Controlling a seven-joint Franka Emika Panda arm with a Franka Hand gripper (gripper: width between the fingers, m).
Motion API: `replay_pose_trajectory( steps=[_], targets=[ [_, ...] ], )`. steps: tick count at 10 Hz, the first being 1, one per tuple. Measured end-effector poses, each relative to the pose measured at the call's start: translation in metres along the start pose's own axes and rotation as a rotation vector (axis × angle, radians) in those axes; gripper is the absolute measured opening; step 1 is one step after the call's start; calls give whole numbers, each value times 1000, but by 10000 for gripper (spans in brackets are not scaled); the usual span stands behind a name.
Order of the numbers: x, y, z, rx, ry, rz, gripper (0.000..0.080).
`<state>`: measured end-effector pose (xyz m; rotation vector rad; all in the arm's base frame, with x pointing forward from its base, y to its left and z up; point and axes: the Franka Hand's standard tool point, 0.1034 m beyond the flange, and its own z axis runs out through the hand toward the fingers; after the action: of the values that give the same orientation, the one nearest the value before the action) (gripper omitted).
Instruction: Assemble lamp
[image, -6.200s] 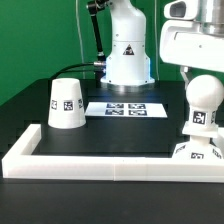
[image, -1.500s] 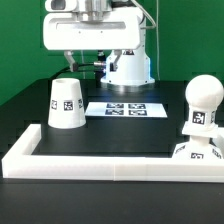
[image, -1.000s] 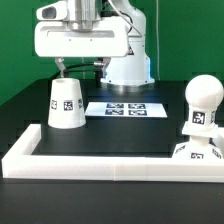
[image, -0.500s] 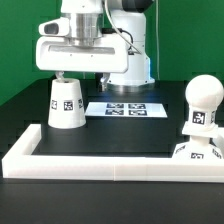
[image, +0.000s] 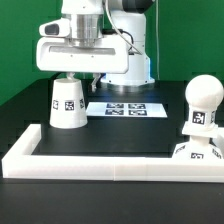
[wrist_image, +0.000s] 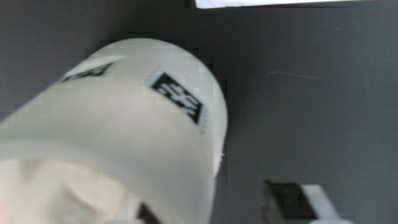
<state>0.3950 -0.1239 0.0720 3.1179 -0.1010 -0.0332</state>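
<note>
The white cone-shaped shade (image: 67, 103) stands on the black table at the exterior view's left, with a tag on its side. My gripper (image: 75, 76) hangs just above its top, open, with one finger inside the hollow top and the other outside it, to the right. In the wrist view the shade (wrist_image: 125, 130) fills much of the frame's left half, and one dark fingertip (wrist_image: 290, 198) shows beside it. The other finger is mostly hidden by the shade. The ball-shaped bulb (image: 203, 98) stands on the square base (image: 196, 151) at the exterior view's right, far from the gripper.
The marker board (image: 125, 108) lies flat behind the shade, towards the middle. A long white bar frame (image: 100, 166) runs along the front and up the left side. The arm's white pedestal (image: 128, 62) stands at the back.
The gripper has travelled from the exterior view's right to the left and come down onto the shade's top. The shade has shifted slightly to the right; the bulb and base have not moved.
</note>
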Motion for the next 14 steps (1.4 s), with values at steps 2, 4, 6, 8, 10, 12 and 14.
replay_pose_trajectory(
  steps=[2,4,6,8,10,12,14],
  targets=[
    [1,0,-1,0,4,0,43],
    [1,0,-1,0,4,0,43],
    [1,-1,-1,1,2,4,43],
    [8,-30,-23,40,-7,24,44],
    [17,-57,-45,67,3,64,44],
    [41,-88,-71,95,17,83,44],
    [66,-108,-94,106,1,130,44]
  ],
)
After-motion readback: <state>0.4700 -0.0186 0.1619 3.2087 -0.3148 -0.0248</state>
